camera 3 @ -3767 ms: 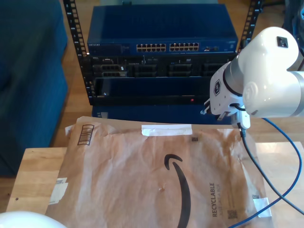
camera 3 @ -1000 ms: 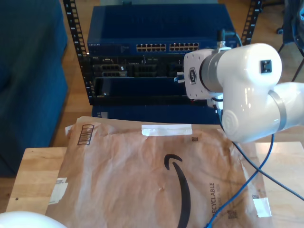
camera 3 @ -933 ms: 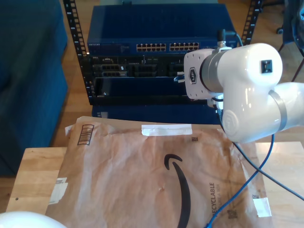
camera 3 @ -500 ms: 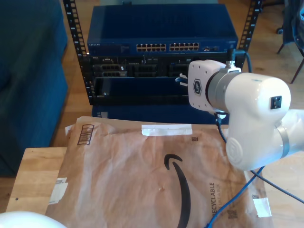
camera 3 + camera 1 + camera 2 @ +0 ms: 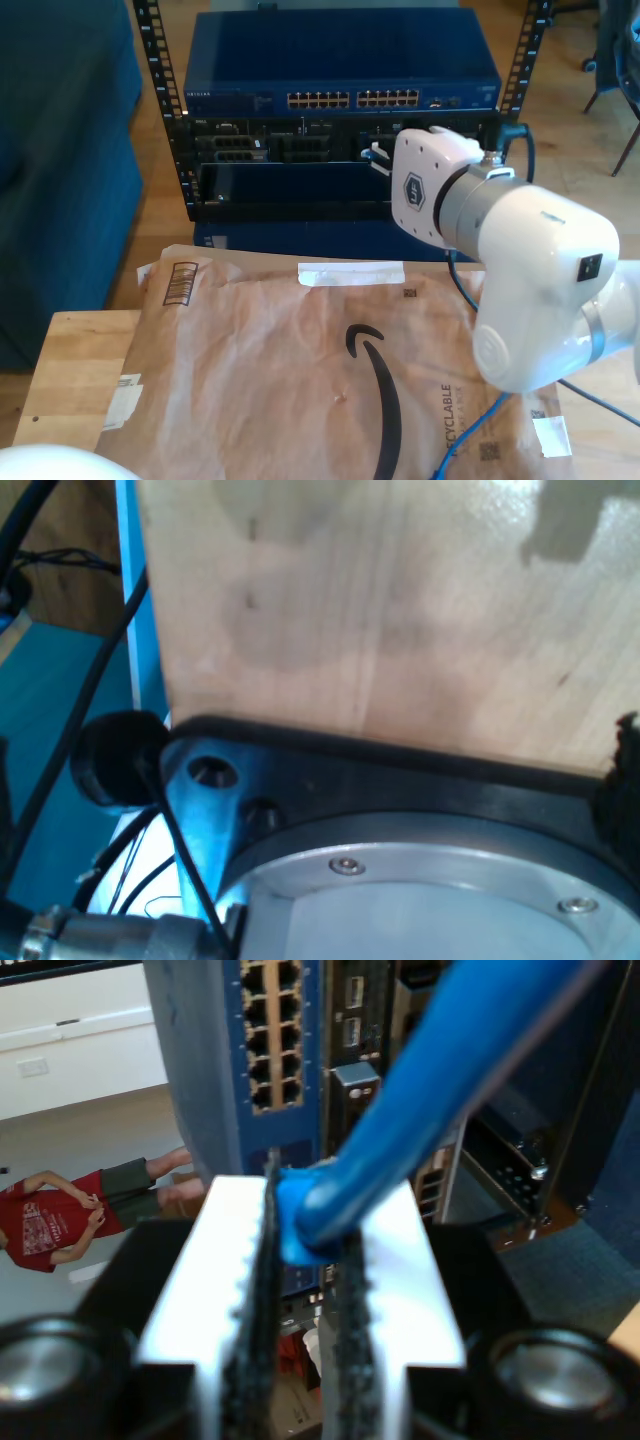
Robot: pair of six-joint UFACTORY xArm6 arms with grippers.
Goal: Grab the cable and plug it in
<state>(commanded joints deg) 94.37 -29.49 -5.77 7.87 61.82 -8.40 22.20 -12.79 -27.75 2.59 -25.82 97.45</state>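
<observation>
My second gripper is closed on the cable: in the second wrist view the two white, dark-padded fingers stand nearly together, with the blue plug end clamped between their tips. The cable's free length rises from the grip as a thick blue band running up and away across that view. In the exterior view a further run of it lies on the brown paper mailer, which covers the wooden table.

Beyond the fingertips stands the blue network switch, its rows of open ports facing the jaws. The cable slants across the view from the grip, so its long axis there is not in line with the approach. The ports are near but not touched.

In the exterior view my second arm reaches to the server rack, with its wrist below the switch's port row. I judge that insertion requires alignment to one port, then a straight push.

My first gripper is open. The first wrist view shows a metal flange against the wooden surface.
</observation>
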